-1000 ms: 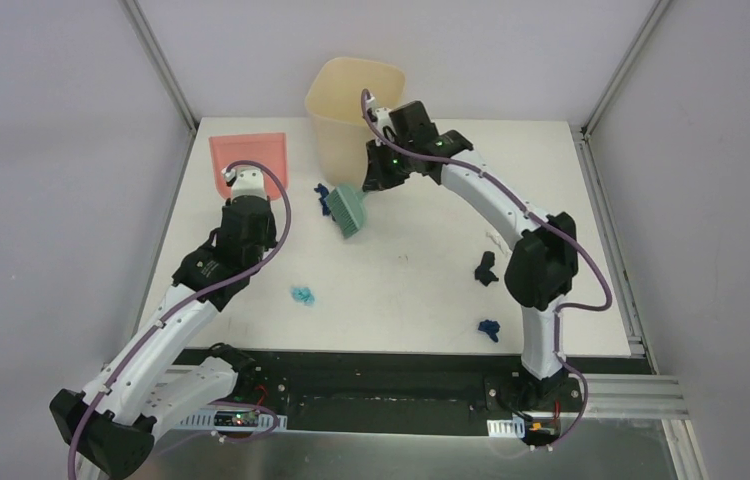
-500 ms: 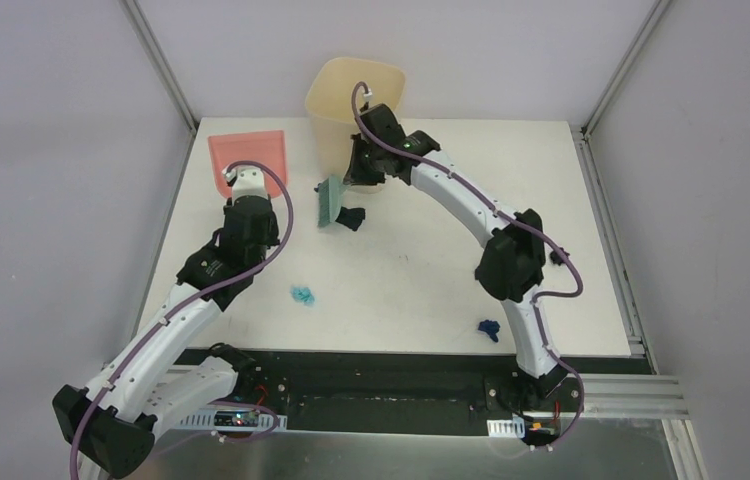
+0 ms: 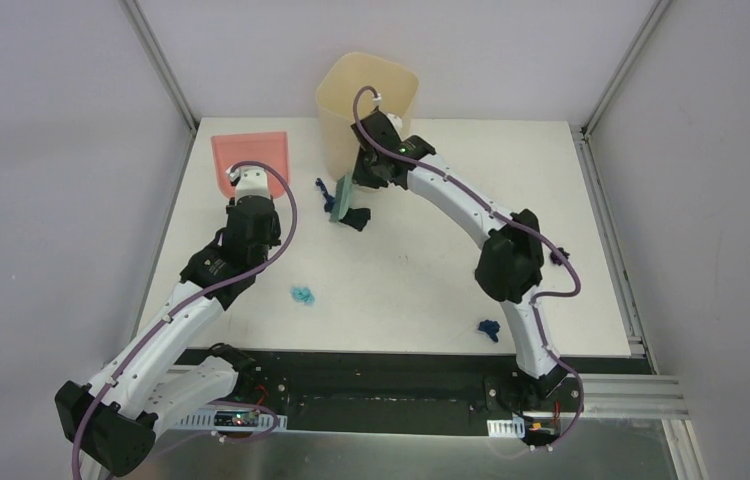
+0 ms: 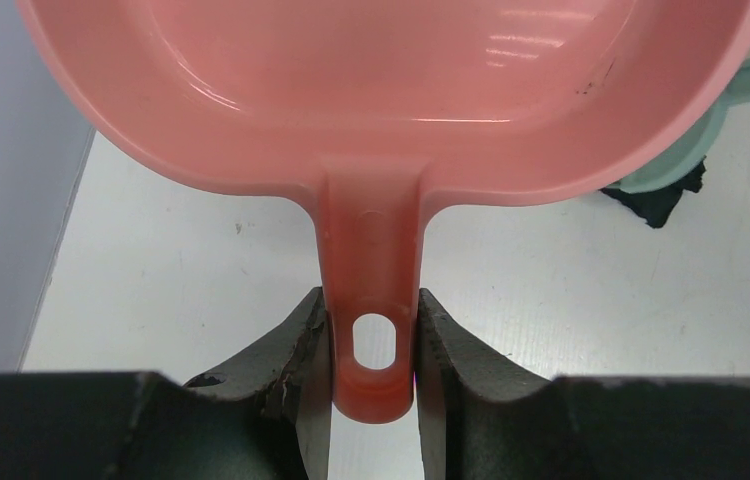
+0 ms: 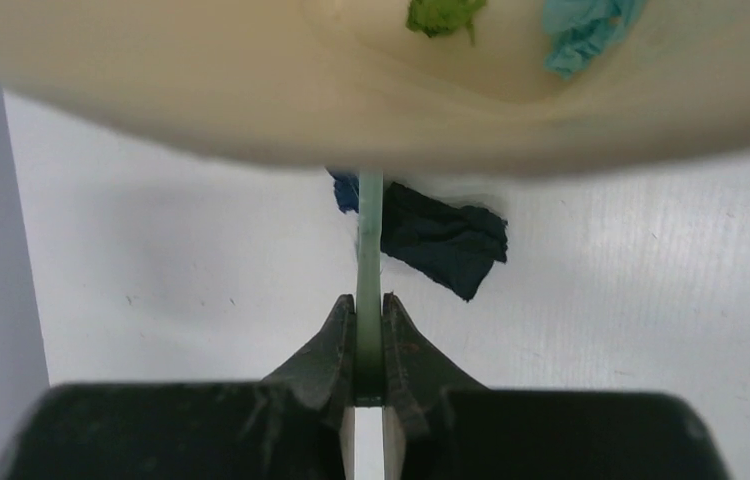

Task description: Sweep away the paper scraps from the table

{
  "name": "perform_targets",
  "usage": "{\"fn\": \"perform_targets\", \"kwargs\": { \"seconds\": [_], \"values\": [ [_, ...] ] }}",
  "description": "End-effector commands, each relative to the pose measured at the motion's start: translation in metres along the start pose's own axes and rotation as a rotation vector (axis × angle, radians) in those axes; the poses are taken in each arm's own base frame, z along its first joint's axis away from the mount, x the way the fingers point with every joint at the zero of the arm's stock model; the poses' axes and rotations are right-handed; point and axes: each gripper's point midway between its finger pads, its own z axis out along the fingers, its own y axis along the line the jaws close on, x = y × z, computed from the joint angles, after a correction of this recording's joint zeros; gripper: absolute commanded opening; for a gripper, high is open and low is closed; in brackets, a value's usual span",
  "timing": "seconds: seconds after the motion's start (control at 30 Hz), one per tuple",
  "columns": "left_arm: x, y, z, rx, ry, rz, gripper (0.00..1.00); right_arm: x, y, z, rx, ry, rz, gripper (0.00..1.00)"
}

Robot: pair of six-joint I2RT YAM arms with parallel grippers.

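My left gripper (image 4: 373, 345) is shut on the handle of the pink dustpan (image 4: 391, 90), which lies at the back left of the white table (image 3: 421, 270) in the top view (image 3: 251, 160). My right gripper (image 5: 369, 330) is shut on the thin handle of the green hand brush (image 3: 343, 198), held beside the cream bin (image 3: 366, 95). A black scrap (image 3: 358, 218) and a dark blue scrap (image 3: 324, 189) lie by the brush head. A teal scrap (image 3: 302, 295) lies mid-left, a dark blue one (image 3: 490, 327) near the front right. Green (image 5: 443, 14) and teal (image 5: 581, 28) scraps sit inside the bin.
The cream bin (image 5: 351, 90) stands at the table's back edge, right above my right gripper. Grey walls and metal frame posts close in the left, back and right sides. The black front strip (image 3: 401, 362) carries both arm bases. A small dark thing (image 3: 559, 257) lies behind the right arm's elbow.
The right arm has drawn the brush left along the bin, turning it on edge, uncovering the black scrap. The bin has shifted slightly. The left arm and dustpan barely moved.
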Motion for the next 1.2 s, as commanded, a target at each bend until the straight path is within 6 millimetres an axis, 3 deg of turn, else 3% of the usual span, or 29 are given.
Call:
{"fn": "perform_targets", "kwargs": {
  "seconds": [0.0,0.17,0.3,0.5,0.67,0.87,1.03,1.17],
  "values": [
    [-0.018,0.001,-0.002,0.002,-0.068,-0.032,0.00,0.017,-0.033,-0.030,0.056,0.076,0.116,0.00],
    [-0.017,-0.001,-0.002,0.014,-0.066,-0.032,0.00,0.036,-0.065,-0.046,0.036,0.133,0.131,0.00],
    [-0.018,-0.002,-0.003,0.020,-0.069,-0.032,0.00,0.035,-0.064,-0.056,-0.029,0.123,0.083,0.00],
    [-0.018,-0.003,-0.003,0.027,-0.067,-0.030,0.00,0.011,-0.040,-0.057,-0.102,0.091,0.000,0.00],
    [-0.019,-0.002,-0.004,0.025,-0.073,-0.027,0.00,-0.006,-0.027,-0.043,-0.123,0.068,-0.046,0.00],
    [-0.019,-0.004,-0.003,0.037,-0.070,-0.019,0.00,-0.010,-0.018,-0.027,-0.153,0.072,-0.089,0.00],
    [-0.020,-0.004,-0.005,0.041,-0.077,-0.019,0.00,-0.010,0.018,-0.055,-0.369,0.098,-0.215,0.00],
    [-0.022,-0.003,-0.006,0.043,-0.087,-0.024,0.00,-0.016,0.025,-0.082,-0.418,0.066,-0.306,0.00]
  ]
}}
